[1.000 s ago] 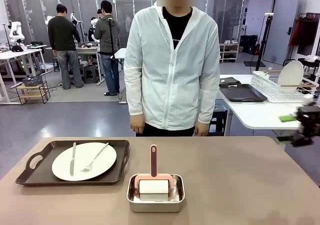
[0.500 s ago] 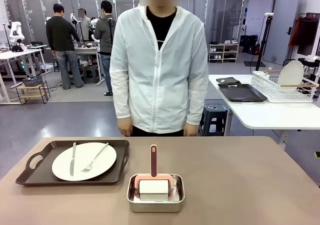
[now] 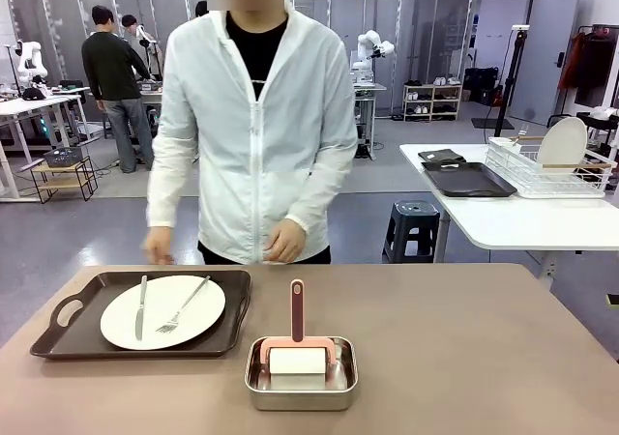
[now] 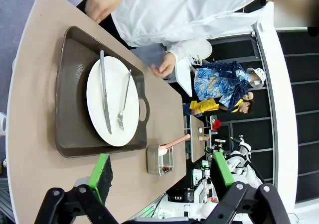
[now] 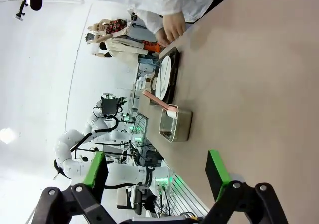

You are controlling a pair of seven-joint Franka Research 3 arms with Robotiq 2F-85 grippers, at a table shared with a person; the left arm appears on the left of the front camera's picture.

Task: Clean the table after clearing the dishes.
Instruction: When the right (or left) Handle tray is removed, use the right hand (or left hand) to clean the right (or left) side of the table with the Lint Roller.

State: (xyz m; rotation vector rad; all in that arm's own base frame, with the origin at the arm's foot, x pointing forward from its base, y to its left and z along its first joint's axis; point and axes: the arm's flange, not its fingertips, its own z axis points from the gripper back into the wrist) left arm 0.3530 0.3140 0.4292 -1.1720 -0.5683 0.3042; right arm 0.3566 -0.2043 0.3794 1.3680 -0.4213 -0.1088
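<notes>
Taupe tabletop (image 3: pixel 484 358) runs across the front view, with a person (image 3: pixel 256 135) in a white jacket standing at its far edge. On the robot's left side lies a dark brown tray (image 3: pixel 60 344) carrying a white plate (image 3: pixel 162 324); a knife (image 3: pixel 141 306) and a fork (image 3: pixel 184 304) rest on the plate, side by side, the knife nearer the tray's handle end. Just beside the tray, towards the robot and near the middle, sits a steel pan (image 3: pixel 300 391) holding a roller (image 3: pixel 297 358) whose pink handle stands upright. One of the person's palms (image 3: pixel 158 246) hangs by the far edge behind the tray; whether it touches the surface I cannot tell. Behind, to the right, a white table (image 3: pixel 503 217) bears a wire rack (image 3: pixel 546 174), and a stool (image 3: pixel 411 224) stands near it.

From its wrist view the left hand (image 4: pixel 160 157) hovers back from the tray and pan, fingers spread wide, grasping nothing. The right hand (image 5: pixel 155 164) is likewise released, over bare tabletop, well apart from the pan.
</notes>
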